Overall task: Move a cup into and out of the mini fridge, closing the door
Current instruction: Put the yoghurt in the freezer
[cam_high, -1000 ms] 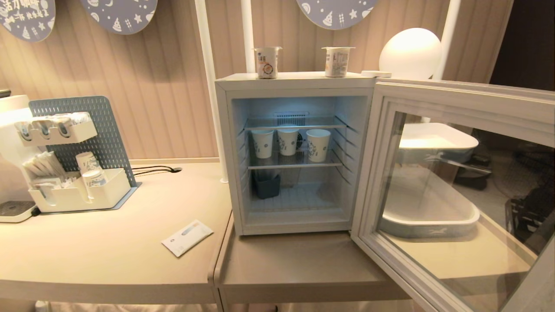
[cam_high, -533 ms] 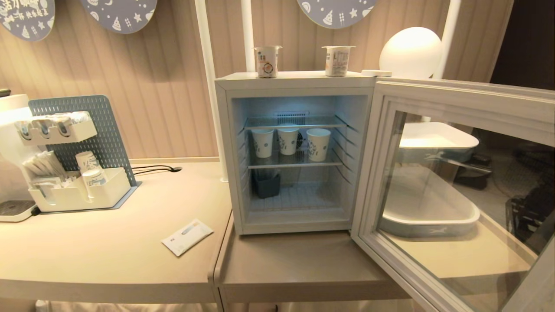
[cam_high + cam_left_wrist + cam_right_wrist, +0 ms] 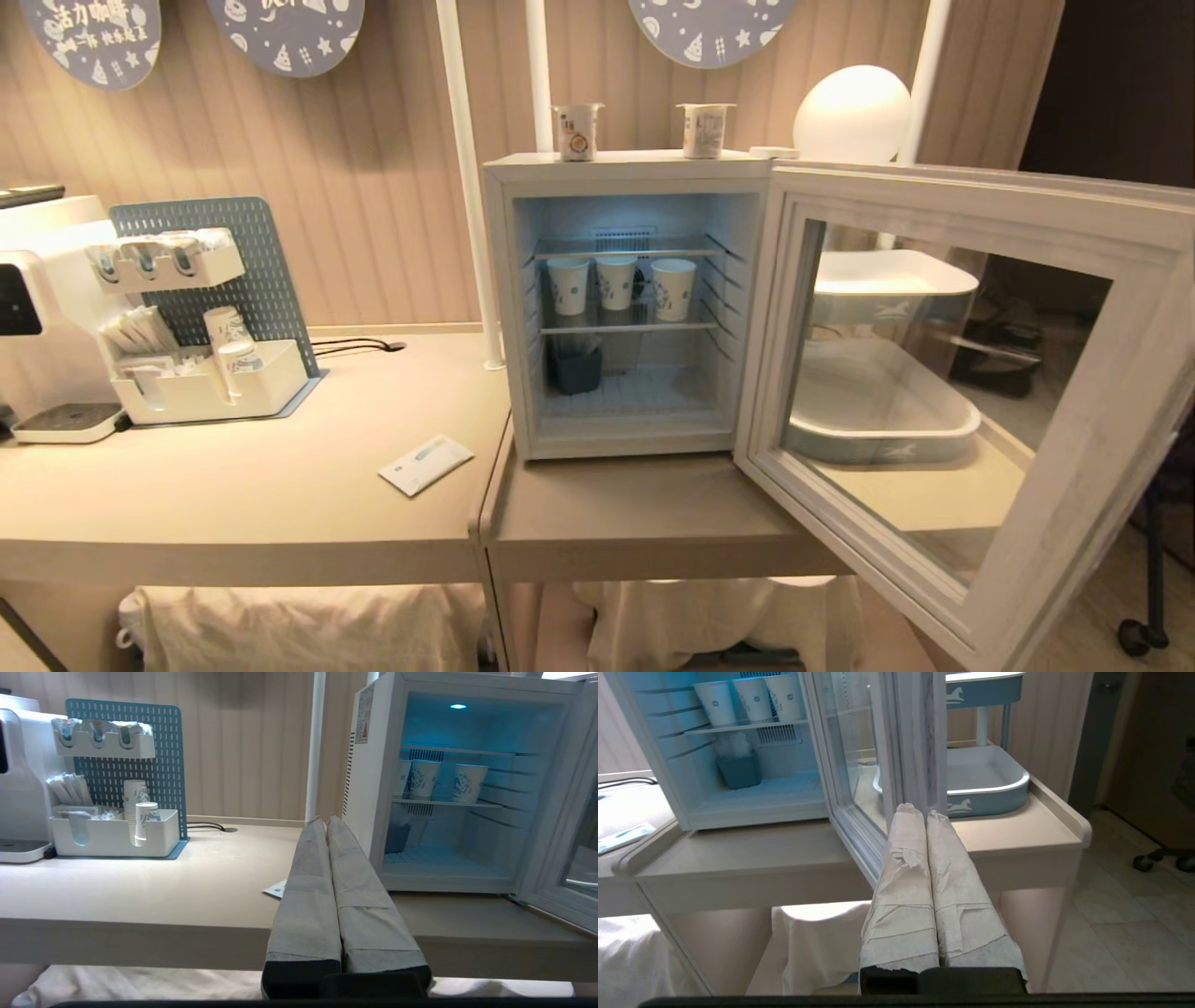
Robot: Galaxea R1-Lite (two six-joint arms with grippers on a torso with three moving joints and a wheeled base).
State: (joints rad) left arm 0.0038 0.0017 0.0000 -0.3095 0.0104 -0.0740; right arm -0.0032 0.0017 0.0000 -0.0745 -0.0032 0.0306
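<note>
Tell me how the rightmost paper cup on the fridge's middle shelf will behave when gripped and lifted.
The rightmost paper cup looks thin-walled, so it will probably be light and may crush under a firm squeeze. It is tall and narrower at its base, resting on a glass shelf, so a sideways nudge could tip it. The middle cup stands close, so it might get bumped.
</note>
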